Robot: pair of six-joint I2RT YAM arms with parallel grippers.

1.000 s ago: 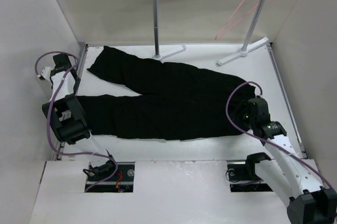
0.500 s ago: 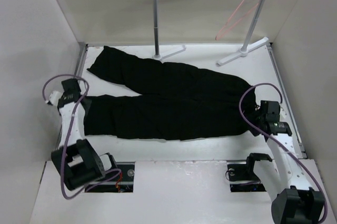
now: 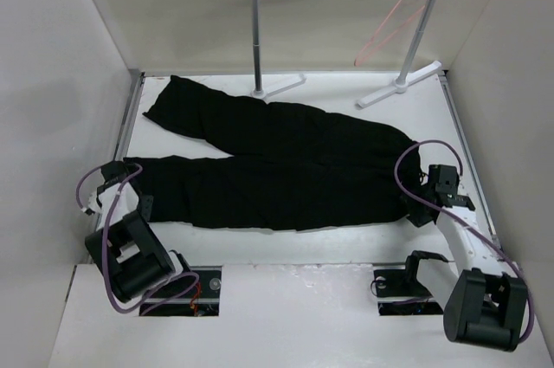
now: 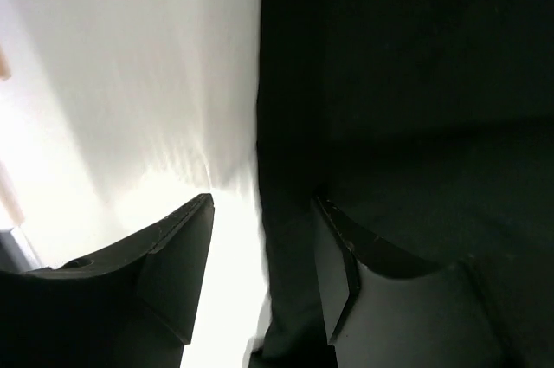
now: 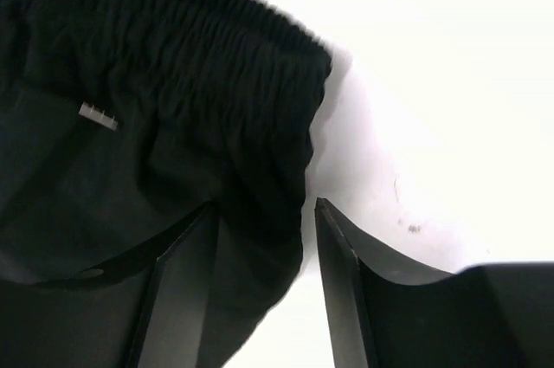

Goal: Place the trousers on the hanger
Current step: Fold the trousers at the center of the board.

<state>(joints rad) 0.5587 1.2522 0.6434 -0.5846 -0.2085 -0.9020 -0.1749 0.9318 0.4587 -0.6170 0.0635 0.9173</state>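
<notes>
**Tight sides, open near strip**

The trousers [image 3: 277, 160] cover most of the table [image 3: 286, 242]. My jaws can pass along its bare near strip. Side walls [image 3: 61, 82] close in left and right. Behind, the rack [image 3: 256, 30] has two posts, and the hanger [image 3: 382, 39] hangs beside the right one.

Plain black is shown by the trousers [image 3: 286, 169], pink-orange by the hanger [image 3: 382, 37], white by the surface [image 3: 329, 245], silver and white by the rack [image 3: 256, 30], purple by the cables [image 3: 398, 177].

My left gripper [image 4: 262, 205]: jaws apart, low over the white table [image 4: 130, 82]. Edge of the large black soft fabric trousers [image 4: 407, 82] runs between them; my right finger sits over the fabric.
</notes>
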